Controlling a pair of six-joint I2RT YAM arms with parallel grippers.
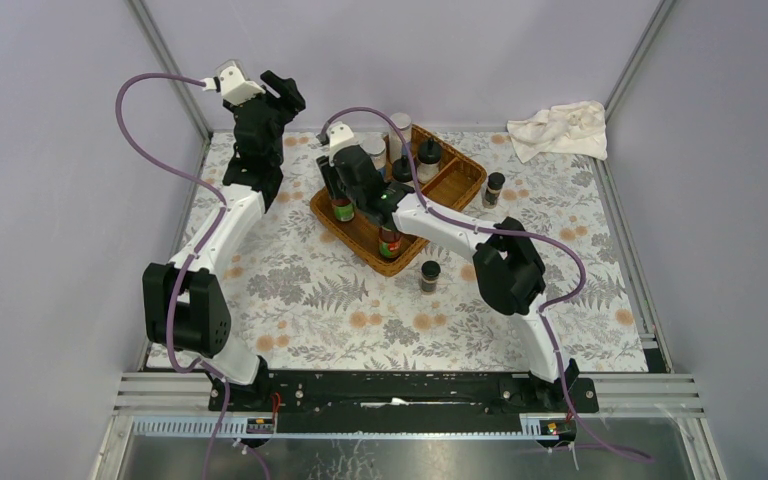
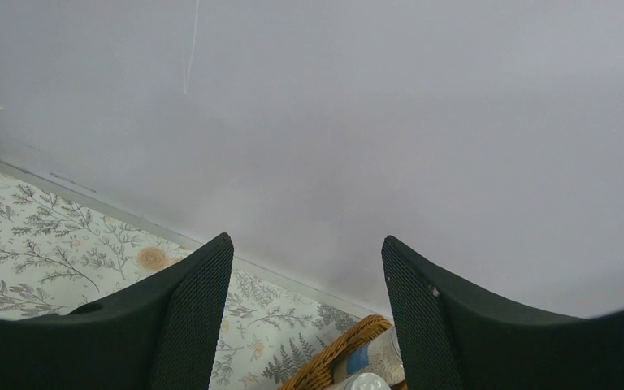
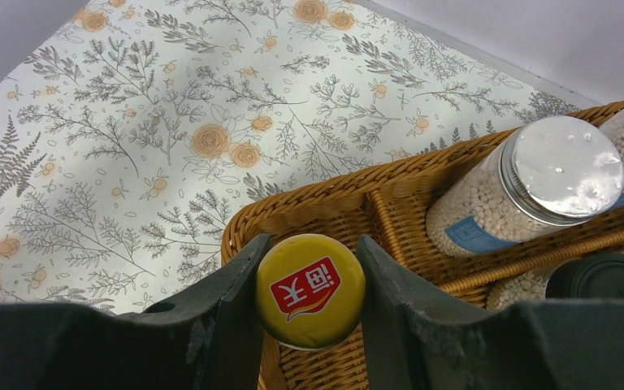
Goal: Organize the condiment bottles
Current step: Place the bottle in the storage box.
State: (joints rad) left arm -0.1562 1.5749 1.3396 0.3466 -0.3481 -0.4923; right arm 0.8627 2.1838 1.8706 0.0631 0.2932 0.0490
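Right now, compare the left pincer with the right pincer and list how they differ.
The left pincer stands open with nothing between its fingers; the right pincer is shut on a yellow-capped sauce bottle. The left pincer is raised and faces the back wall, left of the wicker tray; the right pincer points down at the tray's corner. Both have the same black two-finger build.

Pale grey-lilac walls (image 1: 460, 50) enclose the cell. Floral-printed table cover (image 1: 340, 300) fills centre frame. Crumpled white cloth (image 1: 560, 130) lies upper right.
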